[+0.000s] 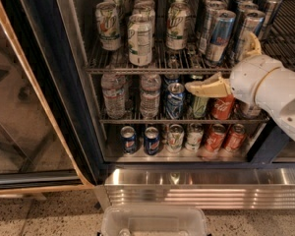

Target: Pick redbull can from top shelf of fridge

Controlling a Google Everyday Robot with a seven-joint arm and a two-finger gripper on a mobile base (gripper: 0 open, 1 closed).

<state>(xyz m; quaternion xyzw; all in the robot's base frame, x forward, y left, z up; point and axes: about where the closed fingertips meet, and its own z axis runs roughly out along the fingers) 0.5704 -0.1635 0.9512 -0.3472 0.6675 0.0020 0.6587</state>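
Camera view: the redbull can (pixel 220 36) stands upright, long axis vertical, at the front right of the top shelf (pixel 113 70) in the fridge (pixel 43 82). The end effector (pixel 232 67) sits just below and right of it, spread wide and holding nothing. The approach is judged to run up and leftward

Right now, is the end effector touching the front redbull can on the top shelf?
Apart. The camera view shows the open end effector before the fridge, its lower finger under the redbull can, with the top shelf rail between them.
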